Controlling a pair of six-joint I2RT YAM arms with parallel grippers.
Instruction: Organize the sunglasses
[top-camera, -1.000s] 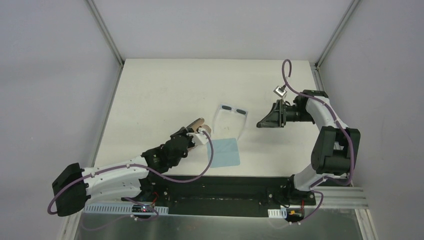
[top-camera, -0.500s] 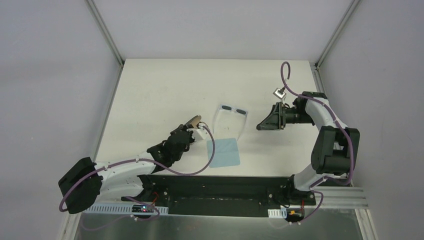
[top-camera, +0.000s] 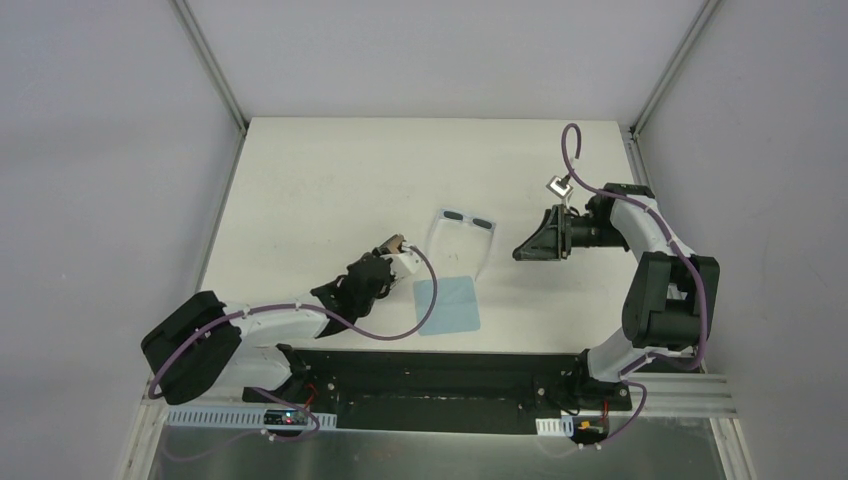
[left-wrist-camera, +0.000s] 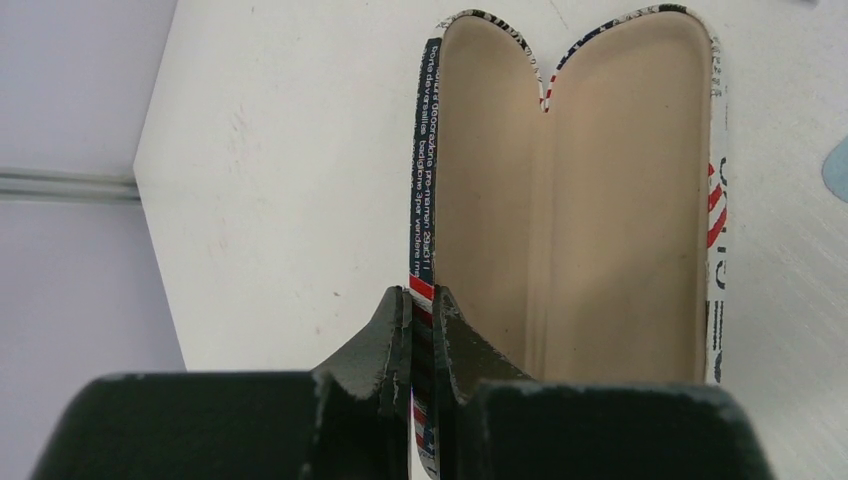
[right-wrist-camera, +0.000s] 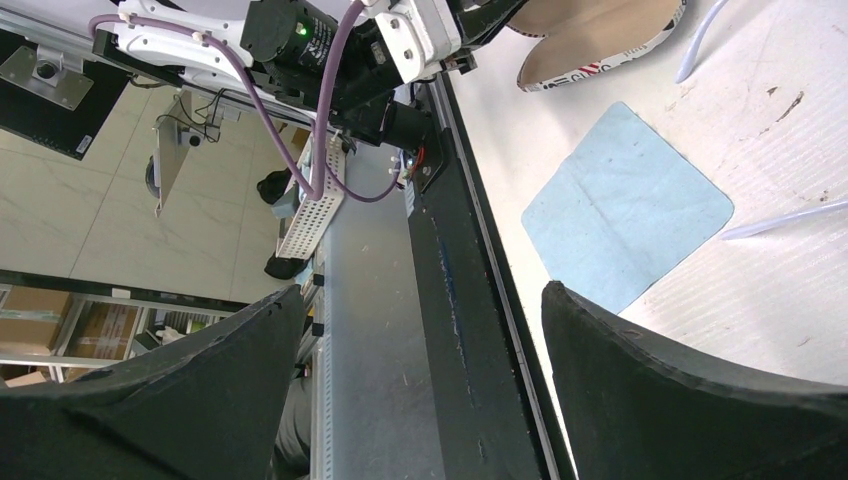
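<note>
You have the left gripper (left-wrist-camera: 422, 300) pinching the open case (left-wrist-camera: 560, 200) by its rim just left of the cloth (top-camera: 448, 304), a grip only its wrist view shows; the sunglasses (top-camera: 467, 220) lie mid-table just beyond the cloth, with the right gripper (top-camera: 518, 250) spread wide off its far right corner.

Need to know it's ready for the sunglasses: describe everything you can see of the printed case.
The case is oblong with rounded ends and is opened wide, two shells joined at a centre fold. The tan lining looks soft and holds nothing. Outside it is white with dark print and red stripes; the rim band is dark with white lettering. The left gripper is shut on one shell's rim. Whether it rests on the table is unclear.
</note>
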